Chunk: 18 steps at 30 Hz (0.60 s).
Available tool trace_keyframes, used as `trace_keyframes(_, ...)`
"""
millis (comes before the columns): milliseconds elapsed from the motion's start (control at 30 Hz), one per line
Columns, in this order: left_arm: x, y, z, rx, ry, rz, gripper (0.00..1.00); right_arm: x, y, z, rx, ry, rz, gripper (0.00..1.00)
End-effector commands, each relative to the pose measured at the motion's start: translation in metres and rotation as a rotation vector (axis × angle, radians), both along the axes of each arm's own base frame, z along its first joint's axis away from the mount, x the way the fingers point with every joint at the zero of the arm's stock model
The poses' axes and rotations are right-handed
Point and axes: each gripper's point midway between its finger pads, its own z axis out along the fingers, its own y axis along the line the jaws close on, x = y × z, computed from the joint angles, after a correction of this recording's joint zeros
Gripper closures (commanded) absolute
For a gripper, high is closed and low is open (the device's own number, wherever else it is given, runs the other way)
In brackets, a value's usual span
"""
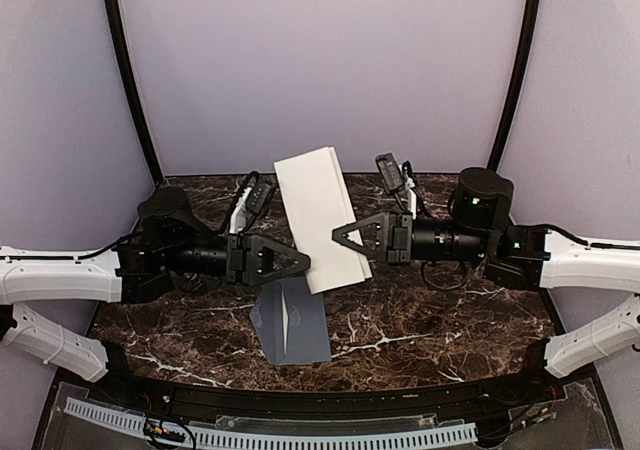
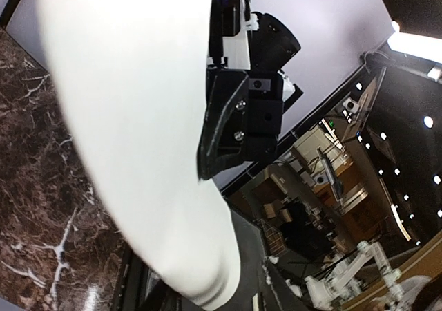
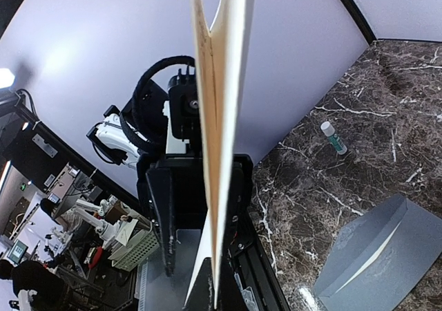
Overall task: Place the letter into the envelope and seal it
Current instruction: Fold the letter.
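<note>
The letter [image 1: 318,215], a pale folded sheet, hangs in the air above the table between both arms. My right gripper [image 1: 340,234] is shut on its right edge. In the right wrist view the letter [image 3: 219,117] stands edge-on in my jaws. My left gripper [image 1: 303,262] is at its lower left edge. Seen from the right wrist, its fingers [image 3: 160,242] stand apart with the sheet between them. The letter [image 2: 138,117] covers a broad band of the left wrist view, and the left gripper's own fingertips show on either side of it at the bottom edge. The grey-blue envelope [image 1: 291,320] lies flat on the table below, and also shows in the right wrist view [image 3: 376,259].
A small glue stick [image 3: 333,137] with a green label lies on the dark marble table [image 1: 440,320] beyond the envelope. Curved black posts and a lilac backdrop close the back. The table's near edge has a black rail [image 1: 300,400].
</note>
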Motion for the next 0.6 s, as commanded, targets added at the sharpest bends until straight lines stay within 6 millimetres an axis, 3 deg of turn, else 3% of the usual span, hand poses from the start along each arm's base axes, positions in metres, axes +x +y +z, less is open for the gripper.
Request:
trace_keyframes(0, -0.0049, 0.001, -0.0032, -0.014, -0.008, 0.003, 0.82, -0.0011, -0.0043, 0.0264, 0.067, -0.049, -0.018, 1.0)
trace_keyframes(67, -0.0054, 0.0011, -0.005, -0.013, -0.003, 0.009, 0.91, -0.0011, -0.0046, 0.0271, 0.069, -0.05, -0.02, 1.0)
trace_keyframes(100, -0.0066, 0.0008, -0.0054, -0.013, -0.001, 0.008, 0.91, -0.0014, -0.0048, 0.0278, 0.071, -0.051, -0.019, 1.0)
trace_keyframes(133, -0.0071, 0.0007, -0.0067, -0.012, 0.004, 0.007, 0.82, -0.0009, -0.005, 0.0279, 0.071, -0.051, -0.02, 1.0)
trace_keyframes(167, -0.0081, 0.0004, -0.0066, -0.014, 0.005, 0.005, 0.67, -0.0013, -0.0048, 0.0277, 0.07, -0.053, -0.02, 1.0)
trace_keyframes(233, -0.0087, -0.0001, -0.0075, -0.015, 0.009, 0.005, 0.53, -0.0011, -0.0047, 0.0279, 0.071, -0.054, -0.02, 1.0)
trace_keyframes(367, -0.0107, -0.002, -0.0089, -0.013, 0.012, 0.001, 0.46, -0.0005, -0.0045, 0.0295, 0.076, -0.054, -0.022, 1.0)
trace_keyframes(467, -0.0111, -0.0028, -0.0093, -0.013, 0.012, 0.001, 0.54, -0.0007, -0.0045, 0.0306, 0.08, -0.057, -0.021, 1.0)
trace_keyframes(567, -0.0104, -0.0029, -0.0105, -0.011, 0.015, 0.008, 0.76, -0.001, -0.0051, 0.031, 0.081, -0.055, -0.022, 1.0)
